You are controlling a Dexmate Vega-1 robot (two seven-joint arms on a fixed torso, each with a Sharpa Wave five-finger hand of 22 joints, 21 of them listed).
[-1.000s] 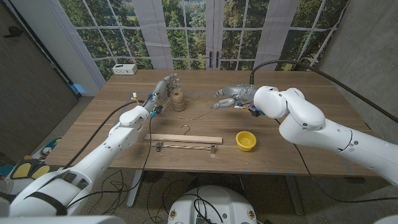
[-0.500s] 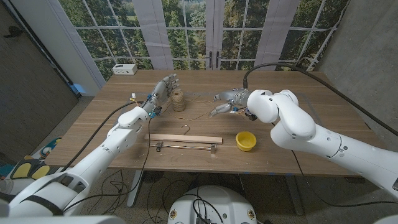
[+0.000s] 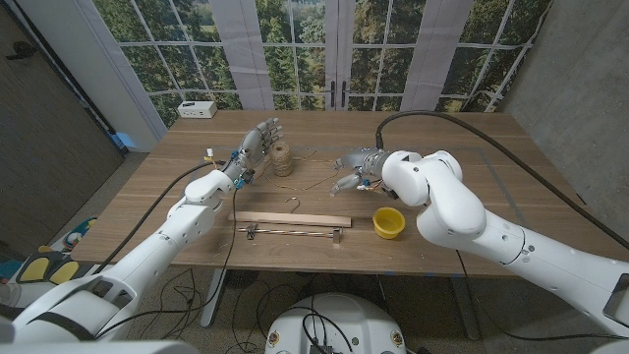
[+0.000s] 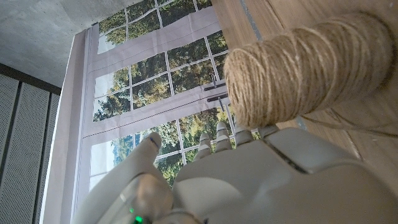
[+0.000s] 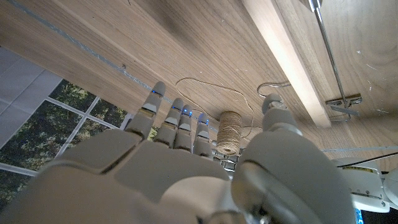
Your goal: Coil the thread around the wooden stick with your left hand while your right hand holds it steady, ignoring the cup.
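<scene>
While upright, twine spool (image 3: pixel 283 157) beside left robot hand (image 3: pixel 257 144)

Your head view looks down from above over the whole wooden table (image 3: pixel 472 147); your left wrist view sits close against the twine spool (image 4: pixel 298 68), facing the windows; your right wrist view looks across the tabletop, sharing that spool (image 5: pixel 230 132).

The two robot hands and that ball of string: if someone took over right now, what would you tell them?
Left hand: open, upright beside the twine spool, holding nothing.
Right hand: open, above the table, empty.
Loose thread trails from the spool across the table.
Wooden stick lies nearer the front edge, untouched; yellow cup to its right, ignore it.
Done: nothing. Left: grip the stick, take the thread, coil it.
</scene>
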